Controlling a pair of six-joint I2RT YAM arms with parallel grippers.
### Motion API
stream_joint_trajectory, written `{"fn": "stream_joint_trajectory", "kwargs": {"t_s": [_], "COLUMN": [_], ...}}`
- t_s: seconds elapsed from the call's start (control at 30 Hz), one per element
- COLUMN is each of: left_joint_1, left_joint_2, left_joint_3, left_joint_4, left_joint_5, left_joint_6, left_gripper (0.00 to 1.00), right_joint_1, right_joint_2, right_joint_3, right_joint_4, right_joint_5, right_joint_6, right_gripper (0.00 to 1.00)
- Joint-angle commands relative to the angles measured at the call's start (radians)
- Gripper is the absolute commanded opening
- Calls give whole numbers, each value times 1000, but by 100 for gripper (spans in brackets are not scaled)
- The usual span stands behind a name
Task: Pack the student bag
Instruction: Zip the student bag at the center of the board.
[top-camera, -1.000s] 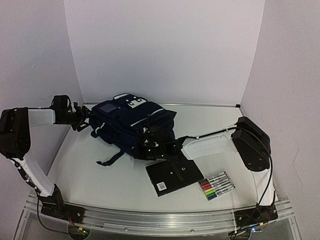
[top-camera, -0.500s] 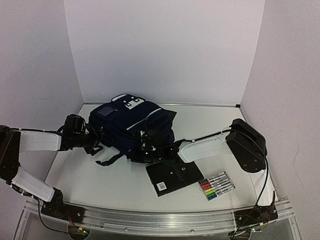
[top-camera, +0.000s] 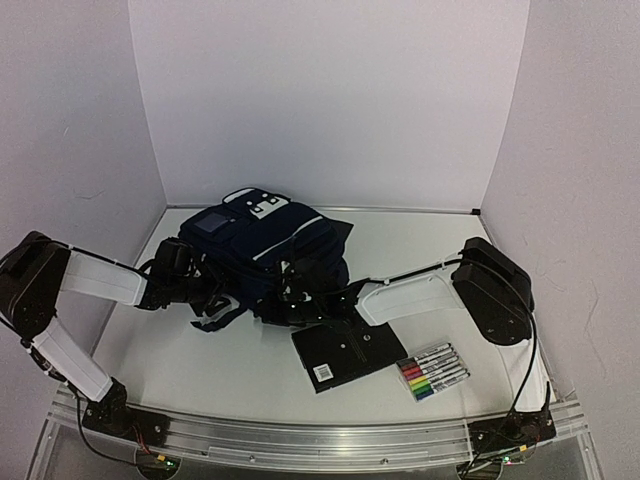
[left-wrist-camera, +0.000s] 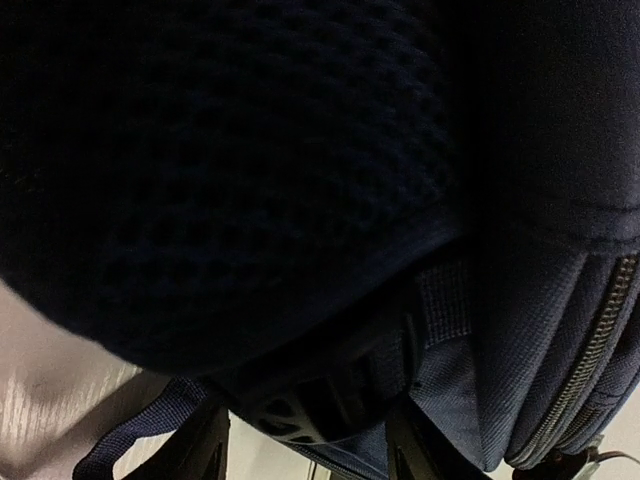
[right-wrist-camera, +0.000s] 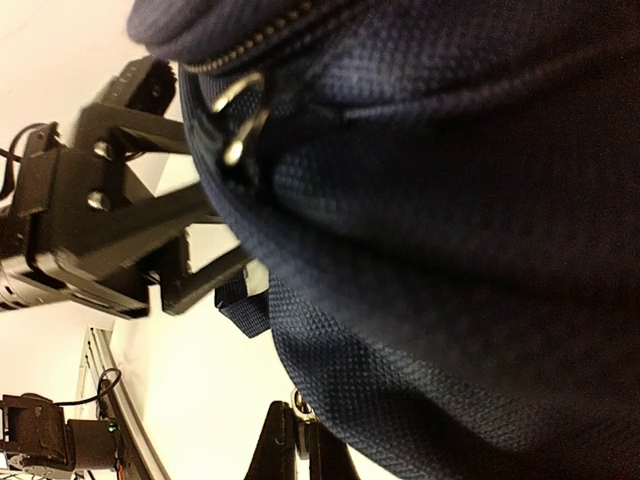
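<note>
From above, the student bag (top-camera: 250, 240) lies flat at the back left of the white surface (top-camera: 200, 375), with a black notebook (top-camera: 345, 355) and a pack of coloured markers (top-camera: 432, 372) nearer the front. The left pincer (top-camera: 212, 292) reaches in at the bag's left near corner and the right pincer (top-camera: 285, 298) at its near edge. In the left wrist view the navy bag fills the frame, with a mesh panel above and a zip (left-wrist-camera: 590, 350) at the right. The two fingers (left-wrist-camera: 200, 450) stand apart with a webbing strap (left-wrist-camera: 320, 400) between them; I cannot tell whether they pinch it. In the right wrist view woven bag fabric and a metal zip pull (right-wrist-camera: 235, 130) loom close. This pincer's fingers are pressed together at the bottom edge, and any pinched cloth is hidden.
</note>
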Motion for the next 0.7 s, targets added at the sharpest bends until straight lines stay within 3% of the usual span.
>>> {"fn": "stream_joint_trajectory", "kwargs": {"t_s": [0.0,0.1,0.13,0.2,0.43,0.67], "left_joint_1": [-21,-21,-21,-22,16,241], "left_joint_2": [35,52,56,57,-73,-206], "left_joint_3": [49,51,51,58,50,3], "left_joint_4": [69,79,85,86,-70,-184], "left_joint_5": [-32,-64,-70,-73,-107,52], "left_joint_6": [-19,-13,-12,-6,77,237], "left_gripper": [42,22,11,1,0,0], "right_joint_1": [13,24,27,28,23,-52], "right_joint_2": [-27,-57,-66,-92,-218,-323], "right_joint_3": [23,20,18,7,-81,-226], "right_joint_4": [65,24,4,-27,-238,-247], "right_joint_5": [42,105,128,165,393,258], "right_joint_6": [6,-16,-20,-19,29,67], "right_gripper": [0,0,0,0,0,0]}}
